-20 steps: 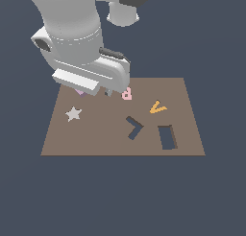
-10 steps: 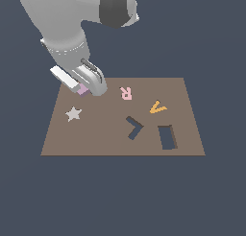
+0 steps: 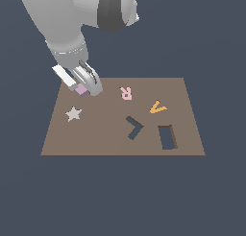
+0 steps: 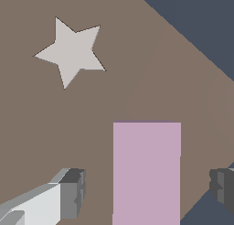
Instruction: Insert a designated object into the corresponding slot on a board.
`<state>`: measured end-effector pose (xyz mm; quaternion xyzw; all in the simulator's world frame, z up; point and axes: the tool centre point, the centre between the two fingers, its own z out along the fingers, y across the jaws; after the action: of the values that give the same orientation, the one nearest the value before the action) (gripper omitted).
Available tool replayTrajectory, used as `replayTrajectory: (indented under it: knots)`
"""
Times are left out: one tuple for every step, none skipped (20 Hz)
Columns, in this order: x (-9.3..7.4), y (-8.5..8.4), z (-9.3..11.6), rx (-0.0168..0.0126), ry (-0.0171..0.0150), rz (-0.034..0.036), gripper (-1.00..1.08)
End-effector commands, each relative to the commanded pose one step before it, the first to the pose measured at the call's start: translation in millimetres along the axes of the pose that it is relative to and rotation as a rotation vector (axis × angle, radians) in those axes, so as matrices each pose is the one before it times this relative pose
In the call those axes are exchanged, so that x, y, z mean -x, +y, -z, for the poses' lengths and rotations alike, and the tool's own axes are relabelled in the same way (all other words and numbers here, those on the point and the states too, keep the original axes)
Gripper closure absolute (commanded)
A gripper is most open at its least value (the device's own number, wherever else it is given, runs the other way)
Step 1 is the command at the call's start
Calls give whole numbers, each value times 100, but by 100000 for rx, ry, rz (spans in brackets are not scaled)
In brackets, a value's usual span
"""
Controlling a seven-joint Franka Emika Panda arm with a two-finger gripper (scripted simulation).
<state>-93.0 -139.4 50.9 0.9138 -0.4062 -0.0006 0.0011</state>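
The pale lilac-pink block [image 3: 82, 89] lies flat on the brown board [image 3: 110, 144] near its far corner at the exterior view's left. My gripper [image 3: 80, 88] hangs right over it. In the wrist view the block [image 4: 146, 174] sits between my two fingers [image 4: 72, 193], with a gap on each side; my gripper [image 4: 148, 190] is open and touches nothing. The dark rectangular slot [image 3: 166, 136] is at the board's near side, at the exterior view's right, far from the block.
A pale grey star [image 3: 73, 114] lies next to the block and also shows in the wrist view [image 4: 71, 48]. A pink letter R [image 3: 126, 92], an orange V piece [image 3: 157, 107] and a dark V-shaped cut-out [image 3: 134, 127] are on the board.
My arm has swung from near the pink R towards the exterior view's left and come down over the lilac block. The R is now uncovered.
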Motion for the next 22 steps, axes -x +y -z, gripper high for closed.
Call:
replayTrajectory:
  knots:
    - [13, -45, -112, -36, 35, 32, -92]
    - [-3, 20, -172, -31, -4, -93, -92]
    - [15, -2, -246, -21, -3, -66, -92]
    - [13, 13, -315, -36, -6, -114, -92]
    - [24, 7, -369, -35, -6, -114, -92]
    - [21, 10, -316, -31, -6, -105, -92]
    - [14, 14, -246, -27, -5, -94, -92]
    - [17, 1, -177, -13, -3, -47, -92]
    - [5, 10, -105, -13, -3, -47, -92]
    - [6, -4, -36, 0, 0, 0, -92]
    - [0, 0, 0, 0, 0, 0, 108]
    - [0, 0, 0, 0, 0, 0, 108]
    - [0, 0, 0, 0, 0, 0, 108]
    - [0, 0, 0, 0, 0, 0, 108]
    - [0, 0, 0, 0, 0, 0, 108]
    - [0, 0, 0, 0, 0, 0, 108]
    - [0, 0, 0, 0, 0, 0, 108]
    - [0, 0, 0, 0, 0, 0, 108]
    - [0, 0, 0, 0, 0, 0, 108]
    - [0, 0, 0, 0, 0, 0, 108]
    - [19, -50, 59, -78, 16, 57, 108]
    - [3, 1, 5, 0, 0, 0, 108]
